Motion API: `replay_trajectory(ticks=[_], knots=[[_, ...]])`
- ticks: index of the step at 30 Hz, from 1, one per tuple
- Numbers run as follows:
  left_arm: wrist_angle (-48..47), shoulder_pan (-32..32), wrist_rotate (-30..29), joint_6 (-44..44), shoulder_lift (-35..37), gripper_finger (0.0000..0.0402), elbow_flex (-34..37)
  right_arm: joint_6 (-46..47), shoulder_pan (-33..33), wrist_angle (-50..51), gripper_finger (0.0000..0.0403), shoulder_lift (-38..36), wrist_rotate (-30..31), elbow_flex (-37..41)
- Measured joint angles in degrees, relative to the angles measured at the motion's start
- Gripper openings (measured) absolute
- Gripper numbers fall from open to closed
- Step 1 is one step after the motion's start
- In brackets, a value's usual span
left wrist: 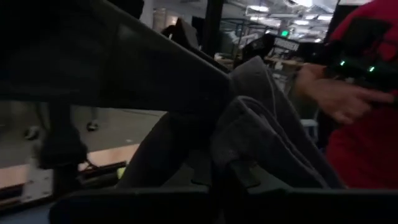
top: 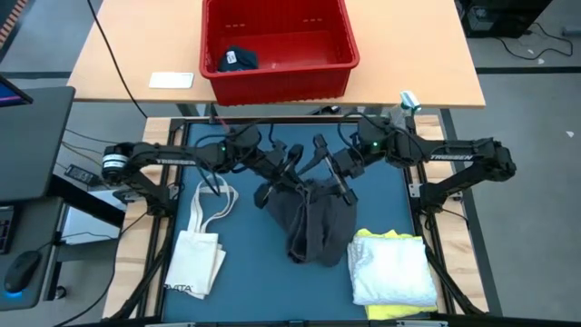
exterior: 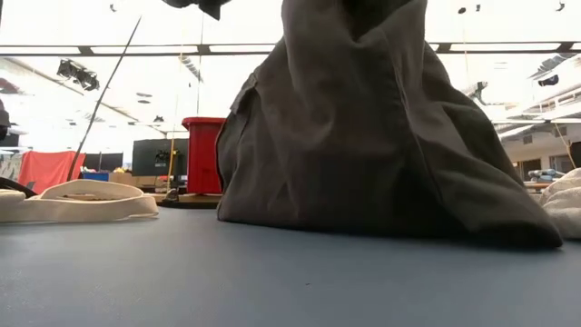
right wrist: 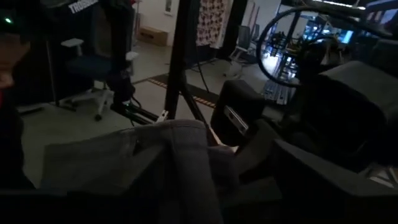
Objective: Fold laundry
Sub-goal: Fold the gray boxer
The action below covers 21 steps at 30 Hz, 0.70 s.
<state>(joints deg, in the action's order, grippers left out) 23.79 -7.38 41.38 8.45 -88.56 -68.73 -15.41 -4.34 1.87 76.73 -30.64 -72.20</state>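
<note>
Blue tabletop point(top: 245, 291) is carrying the dark grey garment point(top: 313, 227) at its centre; my left gripper point(top: 283, 173) is pinching its raised edge, jaws pressed together; my right gripper point(top: 338, 178) is spreading open beside it.

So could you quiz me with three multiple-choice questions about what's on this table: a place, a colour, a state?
1. Where does the tote bag lie?
A. beside the left arm
B. in the red bin
C. on the yellow garment

2. What colour is the garment hanging between the pincers?
A. white
B. dark grey
C. yellow

3. The left pincer is:
A. wide open
B. shut on the garment
C. out of view

A: the high view shows it there.
B: all views show grey cloth.
B: cloth hangs from it.
</note>
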Motion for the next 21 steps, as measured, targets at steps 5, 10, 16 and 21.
replay_trajectory(ticks=[5, 10, 16, 21], knots=[[0.9, 0.4, 0.6, 1.5, -0.1, 0.0009, 0.0, -0.2, 0.7, 3.5, 0.0291, 0.0, -2.0, 0.0], [3.9, 0.5, 2.8, 6.5, -0.1, 0.0009, 0.0, -1.6, 1.3, 4.0, 0.0278, 0.0, -2.2, 0.0], [3.1, 0.5, 3.3, 5.9, -0.4, 0.0009, 0.0, -1.3, 1.7, 5.4, 0.0248, 0.0, -2.4, 0.0], [3.4, 0.8, 8.0, 12.6, -1.3, 0.0009, 0.0, -1.3, 1.7, 6.8, 0.0229, 0.0, -3.5, 0.0]])
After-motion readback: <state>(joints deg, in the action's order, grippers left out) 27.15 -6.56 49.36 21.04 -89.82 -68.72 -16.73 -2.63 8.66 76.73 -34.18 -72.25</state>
